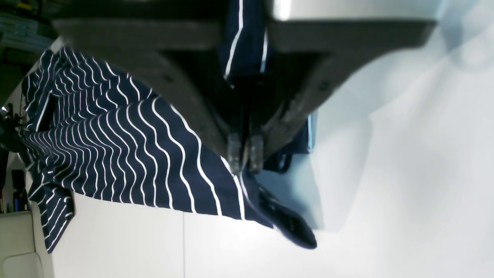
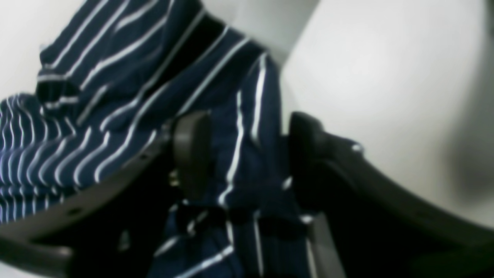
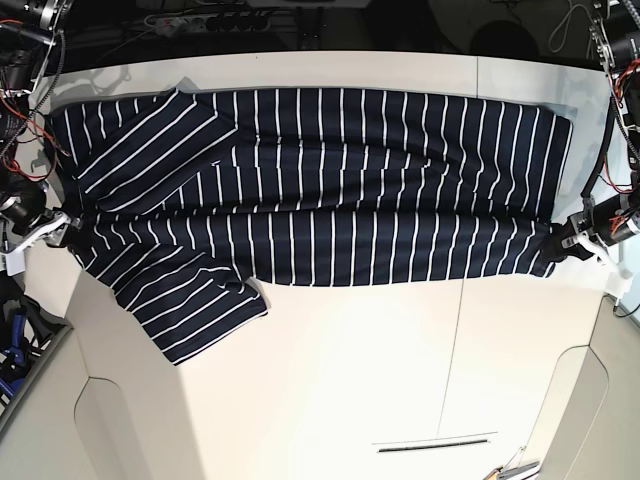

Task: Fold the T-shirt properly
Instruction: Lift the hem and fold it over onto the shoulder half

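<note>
The dark navy T-shirt (image 3: 330, 190) with thin white stripes lies lengthwise across the white table (image 3: 350, 380). One sleeve is folded in at the far left and the other spreads out at the near left. My left gripper (image 3: 566, 240) is shut on the shirt's right end near the front edge. In the left wrist view, its fingertips (image 1: 235, 152) pinch the fabric (image 1: 127, 154). My right gripper (image 3: 60, 232) is opening at the shirt's left end. In the right wrist view (image 2: 247, 154), bunched fabric (image 2: 239, 154) fills the space between its fingers (image 2: 191, 150).
Arm bases and cables stand at the far left corner (image 3: 20, 60) and far right corner (image 3: 615, 60). The table has a seam (image 3: 460, 330) and curved cutouts along its front edge (image 3: 90, 400). Bare white table surface lies in front of the shirt.
</note>
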Available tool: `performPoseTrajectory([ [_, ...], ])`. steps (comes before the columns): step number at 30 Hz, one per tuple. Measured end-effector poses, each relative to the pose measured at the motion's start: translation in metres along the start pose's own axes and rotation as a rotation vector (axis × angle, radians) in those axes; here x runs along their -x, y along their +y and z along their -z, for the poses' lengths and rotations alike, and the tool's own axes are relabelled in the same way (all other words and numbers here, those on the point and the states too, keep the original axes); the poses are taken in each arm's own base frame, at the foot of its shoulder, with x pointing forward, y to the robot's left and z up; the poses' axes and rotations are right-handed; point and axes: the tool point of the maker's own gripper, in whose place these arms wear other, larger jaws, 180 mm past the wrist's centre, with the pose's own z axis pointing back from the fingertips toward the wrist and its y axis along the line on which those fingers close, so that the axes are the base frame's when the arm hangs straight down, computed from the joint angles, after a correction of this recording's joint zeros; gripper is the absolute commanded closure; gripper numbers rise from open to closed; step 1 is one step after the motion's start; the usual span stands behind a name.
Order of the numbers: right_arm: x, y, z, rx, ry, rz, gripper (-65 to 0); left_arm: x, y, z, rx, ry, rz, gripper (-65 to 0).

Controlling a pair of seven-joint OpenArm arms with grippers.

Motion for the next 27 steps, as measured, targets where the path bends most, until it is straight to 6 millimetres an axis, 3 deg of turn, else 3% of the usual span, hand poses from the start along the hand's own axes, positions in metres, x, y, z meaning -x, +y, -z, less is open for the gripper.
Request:
performPoseTrajectory([
  [7, -0.051, -0.019, -0.017, 0.044, -0.195, 0.049, -34.3, 0.003, 0.004, 0.000, -0.021, 0.017, 0.013, 0.0],
  [11, -0.078, -0.011, -0.015, 0.029, -0.259, 0.039, -34.3, 0.003, 0.004, 0.000, -0.021, 0.016, 0.013, 0.0],
  [15, -0.087, 0.003, 0.001, 0.032, -0.268, -0.002, -34.3, 0.001, 0.004, 0.000, -0.020, 0.008, 0.013, 0.0],
  [23, -0.061, 0.025, 0.060, 0.001, -0.183, -0.064, -34.3, 0.001, 0.004, 0.000, -0.022, 0.009, 0.014, 0.0],
  [27, -0.041, 0.030, 0.076, -0.011, -0.117, -0.066, -34.3, 0.002, 0.004, 0.000, -0.022, 0.010, 0.014, 0.0],
])
